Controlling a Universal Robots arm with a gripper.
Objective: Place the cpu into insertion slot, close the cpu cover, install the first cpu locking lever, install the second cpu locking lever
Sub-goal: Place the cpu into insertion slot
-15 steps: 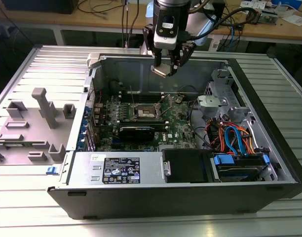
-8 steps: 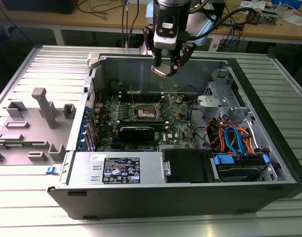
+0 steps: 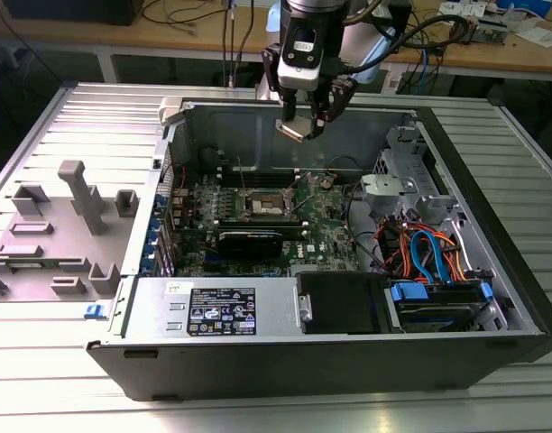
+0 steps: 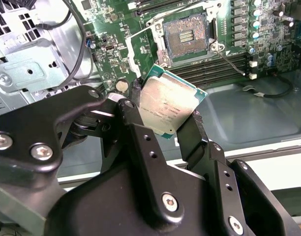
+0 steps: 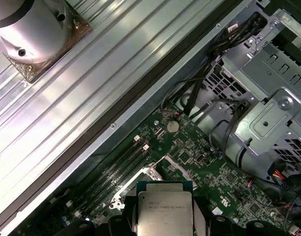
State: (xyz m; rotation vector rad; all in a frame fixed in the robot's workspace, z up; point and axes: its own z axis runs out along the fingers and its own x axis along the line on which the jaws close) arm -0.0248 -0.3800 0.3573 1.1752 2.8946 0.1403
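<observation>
The gripper (image 4: 166, 115) is clamped on the cpu (image 4: 171, 102). Its fingers (image 4: 197, 129) press on two opposite edges, which leaves the flat underside free for seating. The cpu hangs well above the socket (image 4: 186, 33), metal top facing away from it. The socket is uncovered with its dark centre exposed, so I'd judge it ready to take the cpu. The green board (image 3: 326, 221) surrounds the socket.

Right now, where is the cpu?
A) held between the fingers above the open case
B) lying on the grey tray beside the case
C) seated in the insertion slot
A: the cpu sits clamped between the fingers, and the insertion slot on the board is empty.
</observation>
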